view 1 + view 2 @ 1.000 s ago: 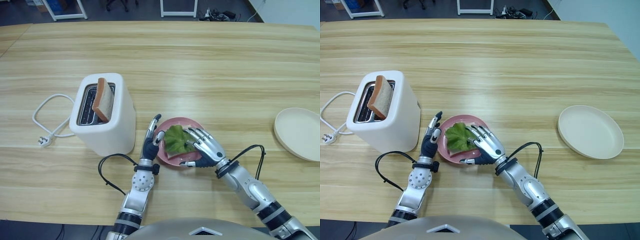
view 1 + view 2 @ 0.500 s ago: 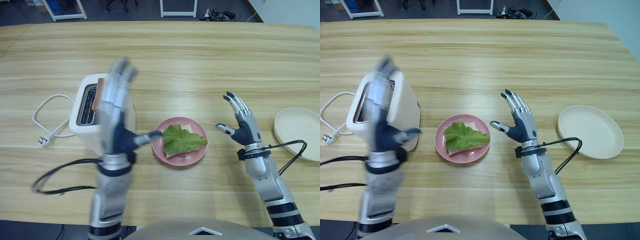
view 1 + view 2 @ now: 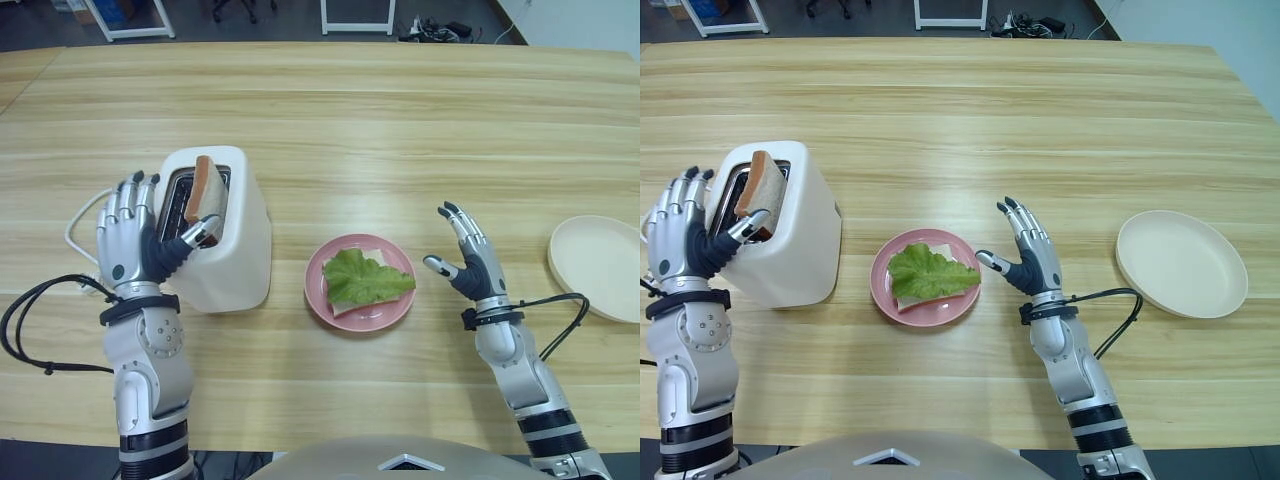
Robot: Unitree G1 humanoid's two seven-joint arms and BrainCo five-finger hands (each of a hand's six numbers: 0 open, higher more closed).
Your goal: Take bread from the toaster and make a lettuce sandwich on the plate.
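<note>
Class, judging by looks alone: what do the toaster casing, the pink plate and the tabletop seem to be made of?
Toaster casing: likely matte cream plastic, smooth with rounded corners. Pink plate: plastic or ceramic, slight sheen. Tabletop: pale wood or wood-look laminate, long grain lines.

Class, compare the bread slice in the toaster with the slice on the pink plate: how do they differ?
The toaster slice stands on edge in the toaster; the plate slice lies flat on the pink plate. The toaster slice is uncovered; the plate slice is mostly under lettuce. Both are bread.
</note>
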